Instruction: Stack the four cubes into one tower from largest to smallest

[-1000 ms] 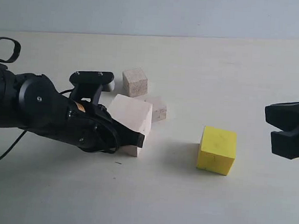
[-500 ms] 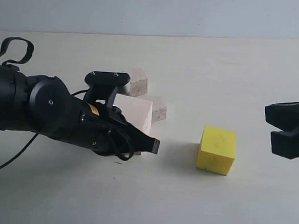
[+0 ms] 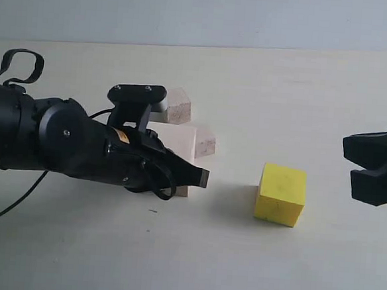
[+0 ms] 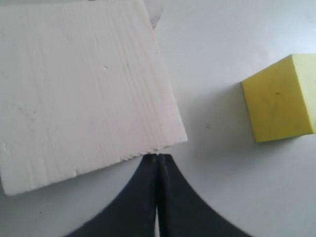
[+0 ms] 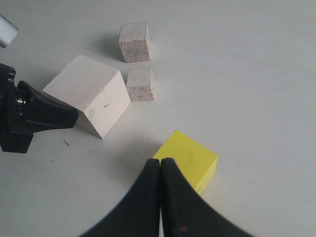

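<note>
The large pale wooden cube (image 3: 182, 141) rests on the table, its near side partly hidden by my left arm. My left gripper (image 3: 202, 177) is shut and empty, and its tip (image 4: 158, 157) touches the cube's (image 4: 84, 84) lower edge near a corner. Right of it, on its own, sits the yellow cube (image 3: 281, 194). The small wooden cube (image 3: 178, 107) stands behind the large one, and the smallest cube (image 3: 206, 141) is just right of the large one. My right gripper (image 3: 355, 166) hangs at the right edge, shut, with its tip (image 5: 161, 161) high up to the right of the yellow cube.
A white cylindrical piece (image 3: 158, 105) on the left arm shows beside the small cube. A black cable (image 3: 6, 205) trails from the left arm across the pale tabletop (image 3: 193, 251). A grey wall rises behind the table.
My left arm has reached to the right along the front of the large cube, its shut tip now past the cube's near corner. The cube has shifted slightly back. The right gripper has stayed put.
</note>
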Action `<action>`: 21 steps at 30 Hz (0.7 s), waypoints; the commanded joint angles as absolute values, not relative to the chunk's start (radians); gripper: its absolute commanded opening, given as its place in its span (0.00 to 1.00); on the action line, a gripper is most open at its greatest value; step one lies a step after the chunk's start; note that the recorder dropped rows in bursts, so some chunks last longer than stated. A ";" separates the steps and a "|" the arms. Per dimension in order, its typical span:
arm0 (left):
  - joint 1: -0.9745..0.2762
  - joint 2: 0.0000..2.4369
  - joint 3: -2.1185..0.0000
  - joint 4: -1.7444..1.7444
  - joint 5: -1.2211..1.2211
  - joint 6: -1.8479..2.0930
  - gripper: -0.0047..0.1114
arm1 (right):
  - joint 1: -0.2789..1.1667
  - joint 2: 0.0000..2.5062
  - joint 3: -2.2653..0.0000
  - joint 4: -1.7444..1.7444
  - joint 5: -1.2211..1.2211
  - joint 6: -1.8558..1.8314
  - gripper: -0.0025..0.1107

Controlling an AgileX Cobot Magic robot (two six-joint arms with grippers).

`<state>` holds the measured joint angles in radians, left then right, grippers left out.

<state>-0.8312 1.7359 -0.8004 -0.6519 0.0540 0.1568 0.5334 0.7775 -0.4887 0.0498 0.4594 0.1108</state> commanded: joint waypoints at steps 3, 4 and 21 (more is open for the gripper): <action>-0.835 1.739 -0.805 -0.657 0.006 0.150 0.04 | 0.536 0.778 -0.498 0.049 0.454 0.110 0.02; -0.835 1.741 -0.805 -0.657 0.000 0.150 0.04 | 0.536 0.778 -0.498 0.049 0.454 0.110 0.02; -0.835 1.765 -0.805 -0.657 -0.042 0.150 0.04 | 0.536 0.778 -0.498 0.049 0.454 0.110 0.02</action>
<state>-0.8312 1.7886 -0.8004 -0.6519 -0.0259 0.1568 0.5334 0.7775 -0.4887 0.0498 0.4594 0.1108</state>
